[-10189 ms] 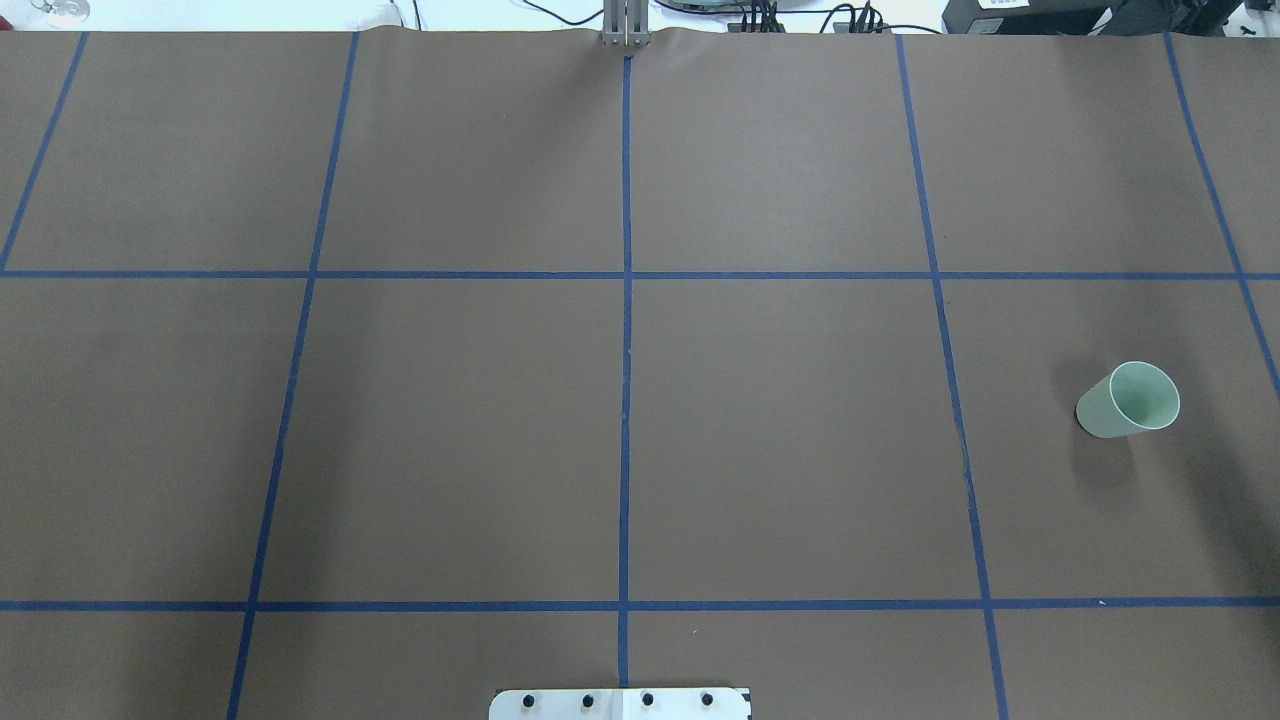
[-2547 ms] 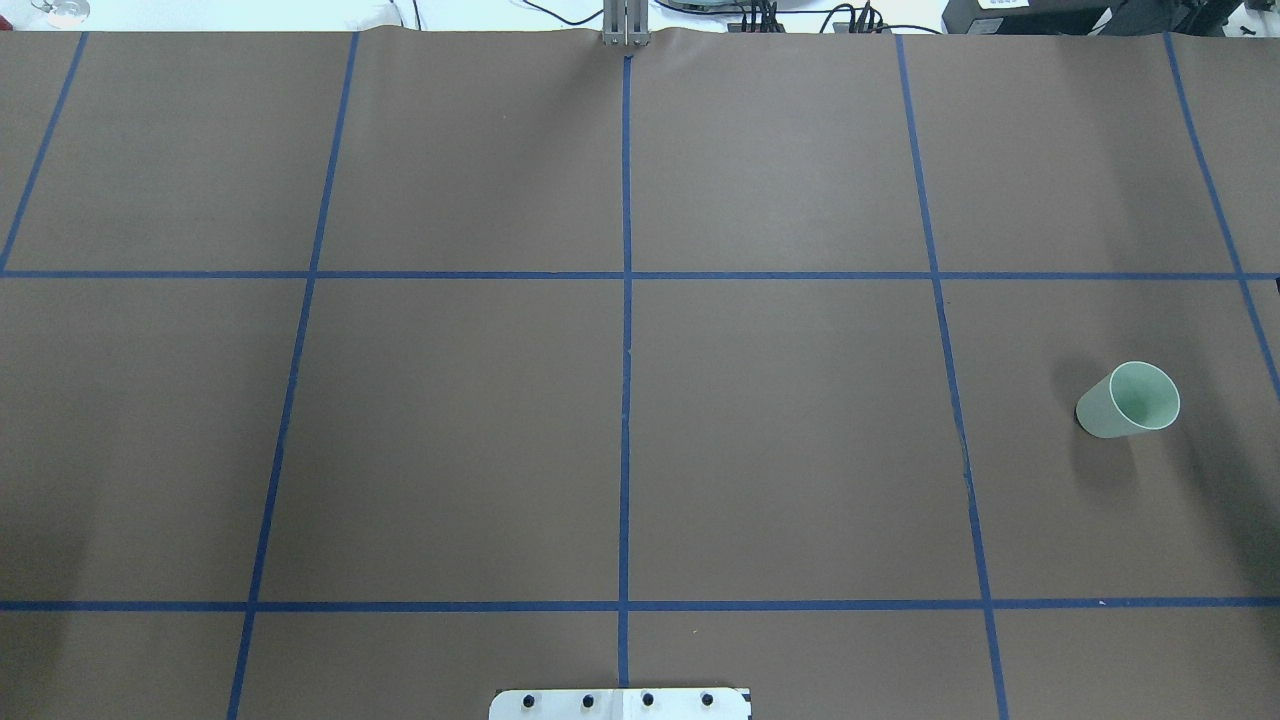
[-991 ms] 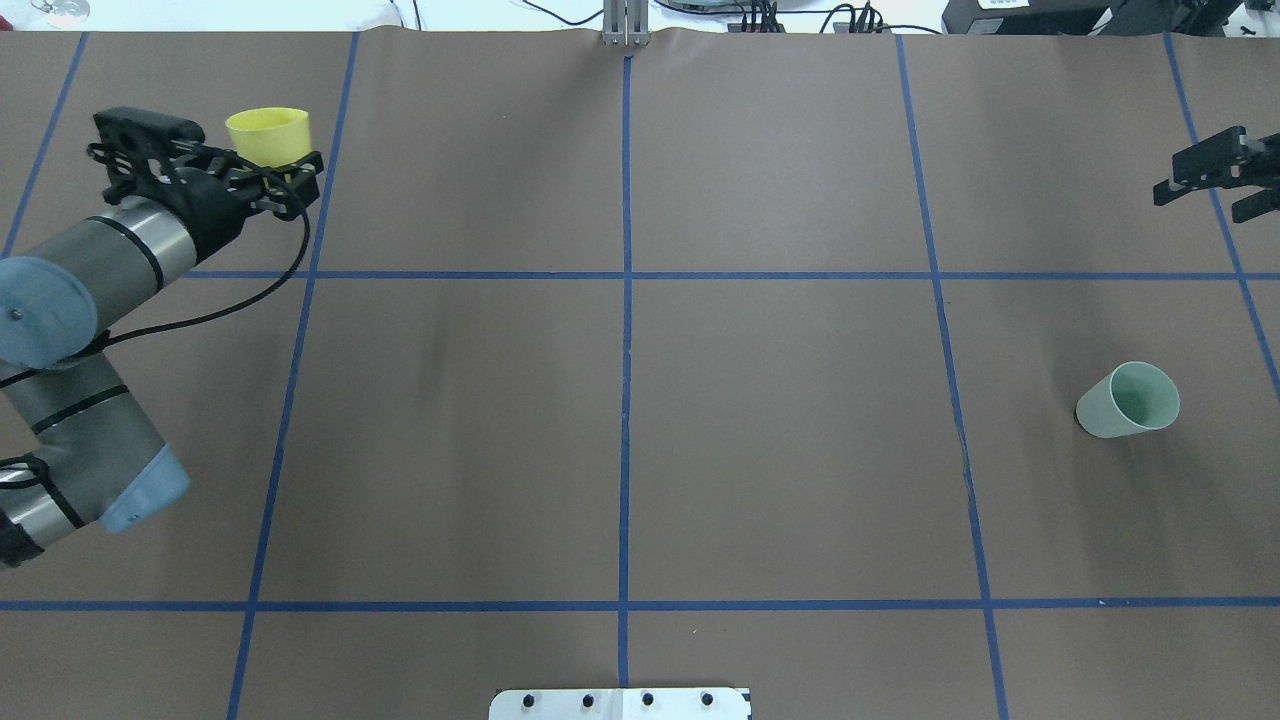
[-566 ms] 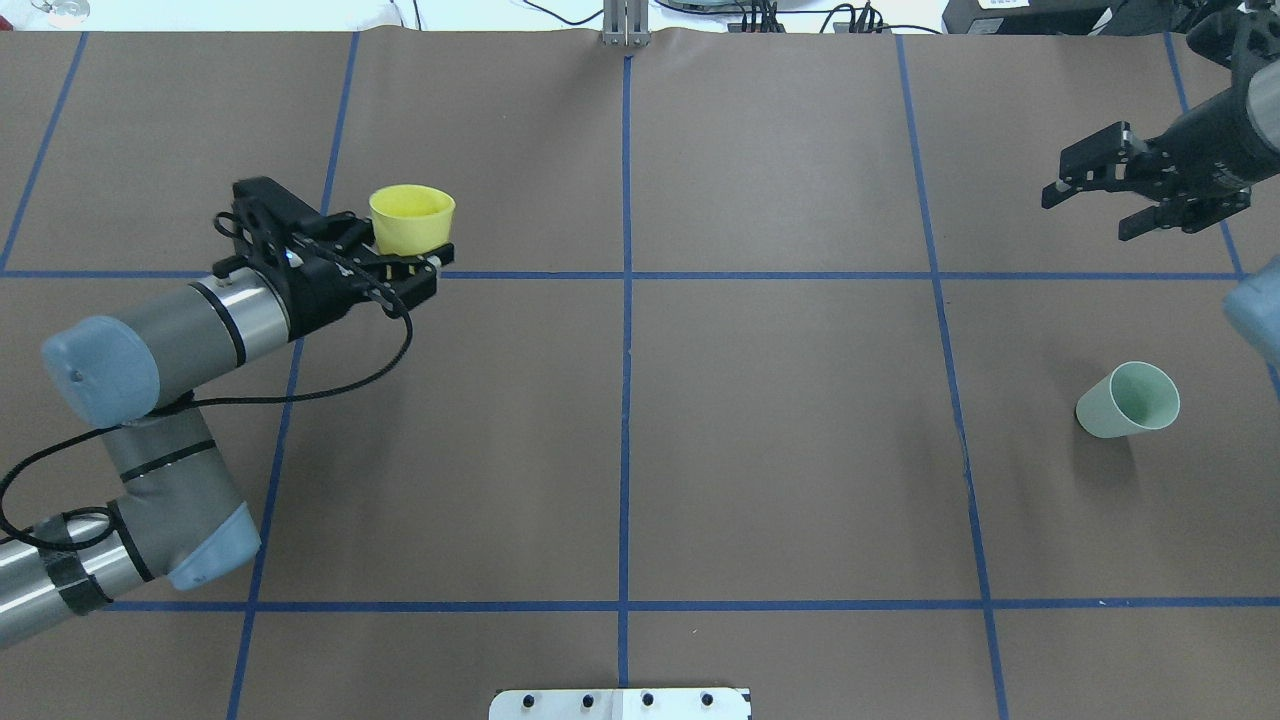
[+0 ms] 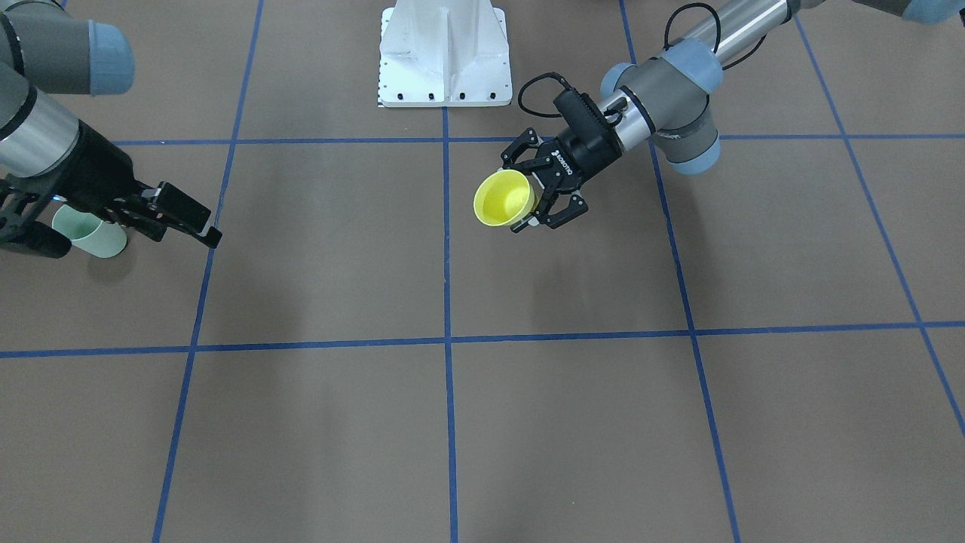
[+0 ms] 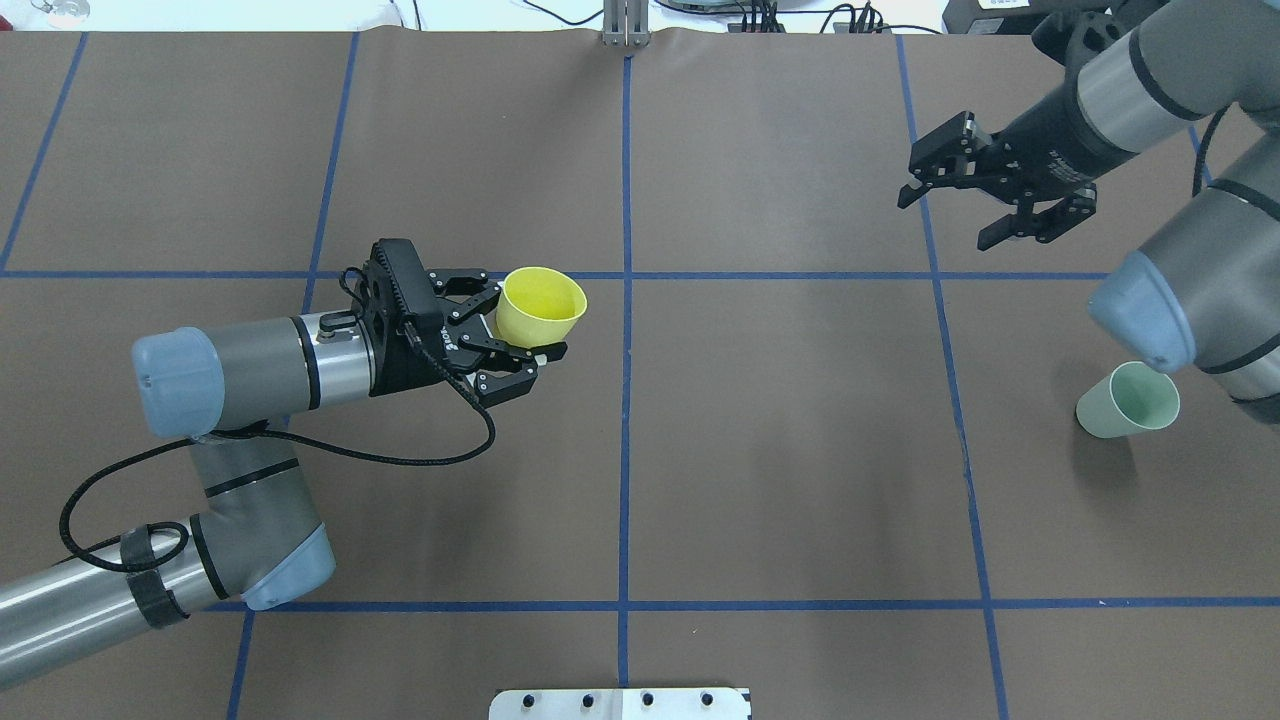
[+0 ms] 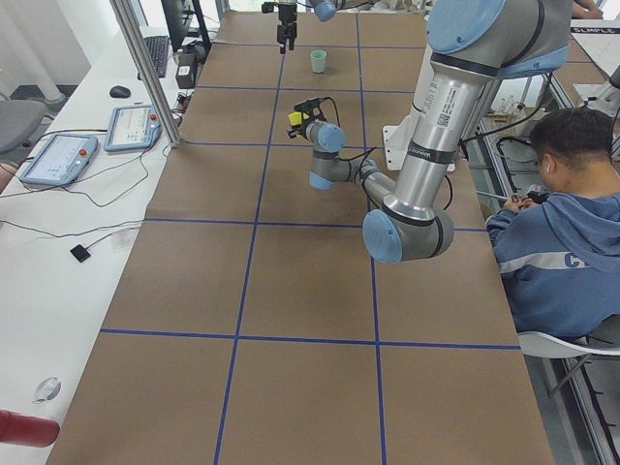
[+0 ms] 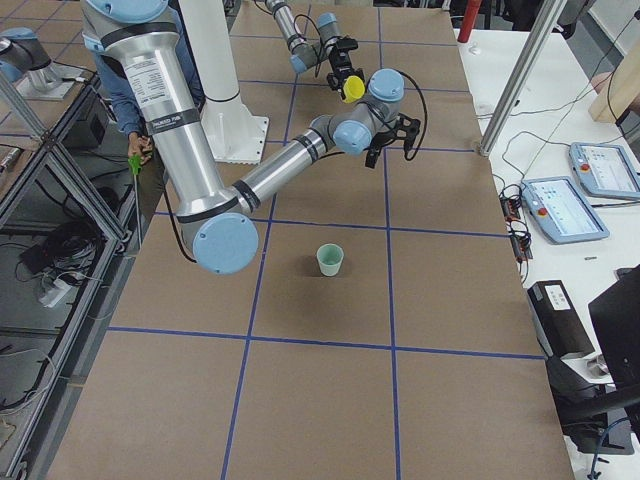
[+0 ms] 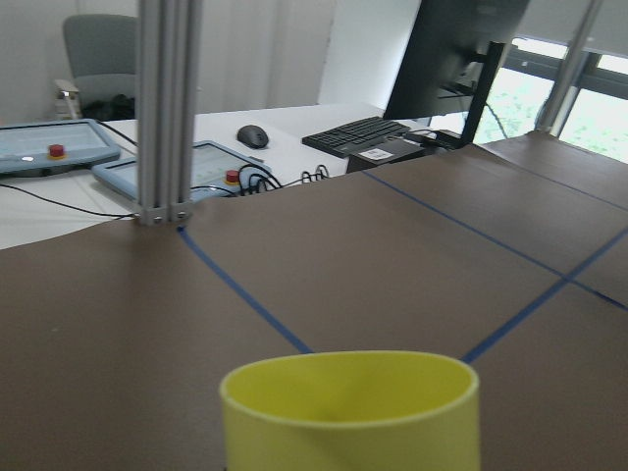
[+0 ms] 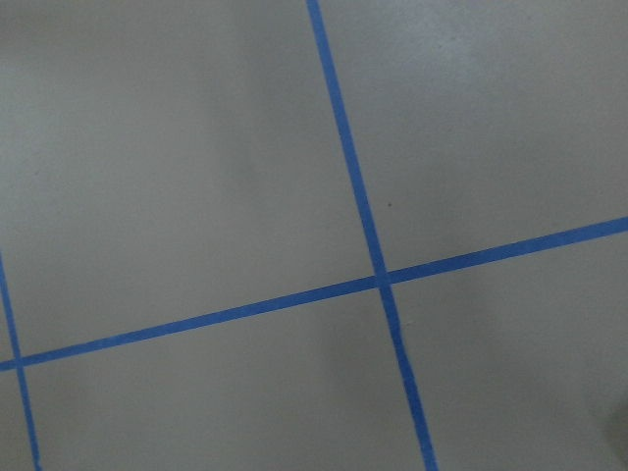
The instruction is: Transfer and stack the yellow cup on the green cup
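Robotics lab: grid-taped table [image 6: 800, 450], teach pendants [image 7: 58, 160], keyboard [image 9: 363, 132].

The left arm [image 6: 250, 362] and right arm [image 6: 1120, 85] were silver tubes with pale blue caps. The left gripper [image 6: 535, 322] and right gripper [image 6: 945, 222] were black.

Overhead: left arm [image 6: 250, 362] comes in from 8 o'clock, elbow bent, left gripper [image 6: 522, 322] pointing 3 o'clock, clamped on yellow cup [image 6: 541, 303]. The right arm [image 6: 1135, 68] comes from 2 o'clock, right gripper [image 6: 950, 216] pointing 8 o'clock, jaws spread, empty.
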Controlling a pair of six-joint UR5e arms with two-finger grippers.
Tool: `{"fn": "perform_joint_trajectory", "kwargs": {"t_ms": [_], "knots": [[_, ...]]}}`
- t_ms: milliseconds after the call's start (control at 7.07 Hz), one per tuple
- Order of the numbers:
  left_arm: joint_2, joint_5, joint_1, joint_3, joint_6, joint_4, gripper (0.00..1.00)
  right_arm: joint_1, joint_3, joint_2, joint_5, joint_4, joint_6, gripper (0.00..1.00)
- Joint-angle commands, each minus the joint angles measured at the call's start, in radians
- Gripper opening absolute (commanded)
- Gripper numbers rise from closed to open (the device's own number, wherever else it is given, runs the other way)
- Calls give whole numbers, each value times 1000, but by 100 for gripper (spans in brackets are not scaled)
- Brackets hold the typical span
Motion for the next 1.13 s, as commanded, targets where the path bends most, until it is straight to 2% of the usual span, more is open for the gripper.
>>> {"fn": "perform_joint_trajectory", "kwargs": {"t_ms": [0,283,566,708,849,991], "knots": [[-40,45,51,10,-4,-5,0,-47,3,62,-1,-7,99,100],[-59,92,113,8,-15,-15,0,-69,1,73,-2,-6,115,100],[-190,103,122,98,-7,-17,0,-89,3,96,-4,-6,161,100],[-230,103,122,132,1,-50,0,-101,9,98,-2,-4,183,100],[-232,102,122,195,45,-177,0,-119,15,96,4,-1,184,100],[-234,96,125,233,92,-231,0,-147,41,99,13,-1,169,100]]}}
